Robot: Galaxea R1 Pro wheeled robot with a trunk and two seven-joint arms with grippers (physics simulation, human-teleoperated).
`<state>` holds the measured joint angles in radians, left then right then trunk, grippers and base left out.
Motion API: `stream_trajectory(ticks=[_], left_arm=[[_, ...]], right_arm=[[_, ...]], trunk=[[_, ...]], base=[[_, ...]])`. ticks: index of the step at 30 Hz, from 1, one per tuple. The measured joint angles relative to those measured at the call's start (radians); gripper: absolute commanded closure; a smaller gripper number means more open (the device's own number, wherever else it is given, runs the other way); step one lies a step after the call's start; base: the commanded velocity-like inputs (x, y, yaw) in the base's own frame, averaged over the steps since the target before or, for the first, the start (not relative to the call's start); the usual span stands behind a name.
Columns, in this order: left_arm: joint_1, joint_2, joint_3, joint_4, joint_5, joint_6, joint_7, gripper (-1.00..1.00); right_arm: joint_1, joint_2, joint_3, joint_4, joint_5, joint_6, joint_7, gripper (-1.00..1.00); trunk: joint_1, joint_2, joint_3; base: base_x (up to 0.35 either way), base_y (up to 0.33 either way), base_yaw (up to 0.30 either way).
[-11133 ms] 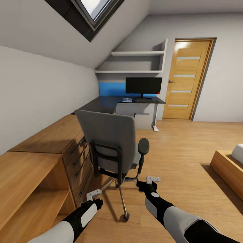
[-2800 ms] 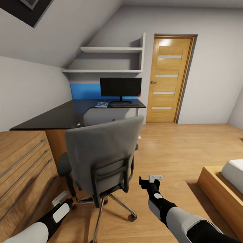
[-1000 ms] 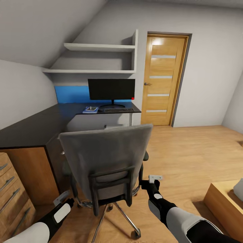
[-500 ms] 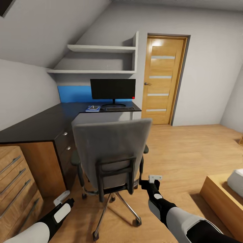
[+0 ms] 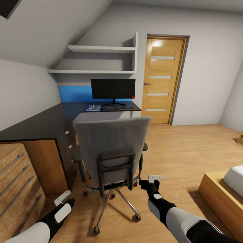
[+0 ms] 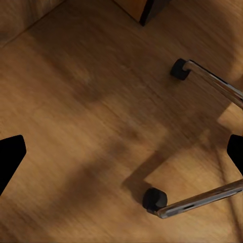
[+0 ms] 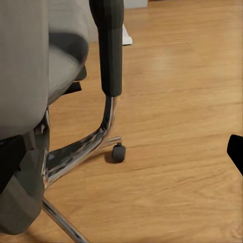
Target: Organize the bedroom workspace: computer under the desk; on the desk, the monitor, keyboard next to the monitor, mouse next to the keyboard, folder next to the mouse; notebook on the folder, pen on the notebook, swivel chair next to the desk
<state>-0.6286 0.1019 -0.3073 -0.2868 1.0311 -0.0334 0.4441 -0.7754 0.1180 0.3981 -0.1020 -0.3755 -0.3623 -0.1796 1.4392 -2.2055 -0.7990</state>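
Looks like the approach stage: the swivel chair [image 5: 113,148] is faced from behind, just short of the desk [image 5: 50,121] where the monitor [image 5: 112,89] and keyboard [image 5: 120,108] are seen. Left gripper [image 5: 62,197] and right gripper [image 5: 152,179] are spread wide, nothing held. Next, the seat needs reaching around. The casters [image 6: 154,198] are picked up by the left wrist view.

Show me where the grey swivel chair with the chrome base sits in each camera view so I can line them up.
Head view: grey swivel chair stands centre frame, backrest toward the camera, ahead of both grippers.
Left wrist view: two chrome base legs with black casters on the wooden floor.
Right wrist view: the seat, black armrest and chrome frame, close by.
Shared landmark: the chrome base on the wooden floor.
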Motion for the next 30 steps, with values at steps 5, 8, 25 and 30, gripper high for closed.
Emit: stream_trajectory(ticks=[5,8,25,30], left_arm=[[0.0,0.0,0.0,0.0,0.0,0.0,0.0,-1.0],[0.0,0.0,0.0,0.0,0.0,0.0,0.0,-1.0],[0.0,-0.001,-0.01,-0.001,0.0,-0.001,0.0,-1.0],[0.0,-0.002,-0.016,-0.002,0.0,-0.001,0.0,-1.0]], right_arm=[[0.0,0.002,0.001,0.0,-0.001,0.0,0.0,-1.0],[0.0,0.003,0.001,0.0,-0.001,0.0,0.0,-1.0],[0.0,0.003,-0.005,0.0,-0.004,-0.001,-0.003,-1.0],[0.0,0.003,-0.002,0.0,-0.002,0.0,-0.001,-1.0]], trunk=[[0.0,0.0,0.0],[0.0,0.0,0.0],[0.0,0.0,0.0],[0.0,0.0,0.0]], base=[[-0.003,0.0,0.009],[0.0,0.0,0.091],[0.0,0.0,0.174],[0.0,0.0,0.145]])
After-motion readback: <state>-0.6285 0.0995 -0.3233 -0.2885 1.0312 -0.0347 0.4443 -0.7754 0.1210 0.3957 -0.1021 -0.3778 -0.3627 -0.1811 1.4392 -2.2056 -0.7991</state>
